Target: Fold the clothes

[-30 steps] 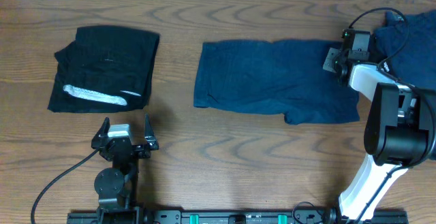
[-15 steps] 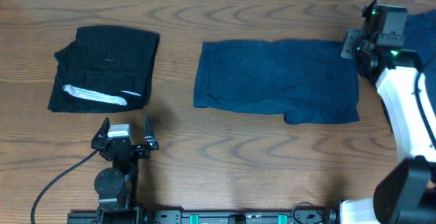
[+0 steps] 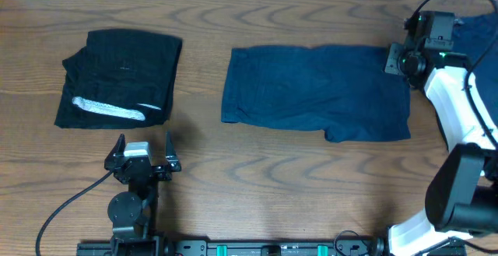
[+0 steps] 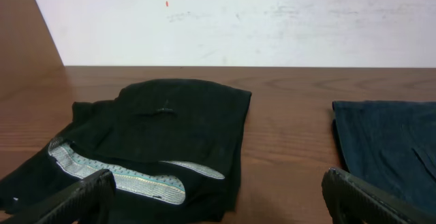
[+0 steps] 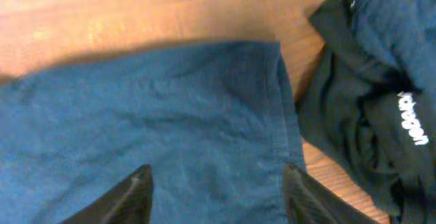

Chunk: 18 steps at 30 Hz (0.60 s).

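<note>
A navy garment point(image 3: 315, 92) lies spread flat at the table's middle. My right gripper point(image 3: 395, 59) hovers over its back right corner, open; in the right wrist view the gripper point(image 5: 218, 186) has only navy cloth point(image 5: 150, 115) below it and nothing between its fingers point(image 5: 129, 197). A folded black garment point(image 3: 120, 73) with a whitish-grey band point(image 3: 109, 110) lies at the left. My left gripper point(image 3: 142, 153) rests near the front edge, wide open and empty, facing the black garment point(image 4: 177, 125).
More dark clothes point(image 3: 476, 34) are heaped at the far right edge, among them a black piece with a small white mark point(image 5: 411, 125). A bare strip of wood separates the heap from the navy garment. The right arm's white body point(image 3: 459, 108) stands along the right side.
My right gripper has risen off the navy garment's right corner and opened, swinging toward the back. The navy garment still lies flat. The left arm has not moved.
</note>
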Tool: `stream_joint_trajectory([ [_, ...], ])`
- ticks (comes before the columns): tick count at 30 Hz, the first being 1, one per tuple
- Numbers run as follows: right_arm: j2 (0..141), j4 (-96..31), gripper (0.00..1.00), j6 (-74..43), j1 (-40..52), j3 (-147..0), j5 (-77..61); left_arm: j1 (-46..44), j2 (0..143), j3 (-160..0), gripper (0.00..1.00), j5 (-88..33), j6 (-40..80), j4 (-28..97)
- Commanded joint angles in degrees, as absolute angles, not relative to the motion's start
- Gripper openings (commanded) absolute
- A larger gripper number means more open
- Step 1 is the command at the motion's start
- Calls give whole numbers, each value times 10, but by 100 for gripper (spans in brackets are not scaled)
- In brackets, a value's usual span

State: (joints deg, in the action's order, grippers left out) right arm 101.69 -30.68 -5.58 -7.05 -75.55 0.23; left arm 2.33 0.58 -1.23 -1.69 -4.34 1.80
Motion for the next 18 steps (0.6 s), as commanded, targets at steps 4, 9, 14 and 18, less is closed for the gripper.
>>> stream_joint_trajectory([
  [4, 1019, -318, 74, -44, -75, -752, -15, 24, 3, -4, 98, -53, -50, 17],
  [9, 1019, -318, 76, -34, -74, -752, -34, 24, 5, -22, 98, -144, -51, -5],
  [14, 1019, -315, 76, -29, -75, -752, -36, 24, 53, -89, 98, -157, -51, 13],
  [18, 1019, -315, 77, -29, -75, -752, -36, 24, 149, -181, 98, -157, -52, 13],
])
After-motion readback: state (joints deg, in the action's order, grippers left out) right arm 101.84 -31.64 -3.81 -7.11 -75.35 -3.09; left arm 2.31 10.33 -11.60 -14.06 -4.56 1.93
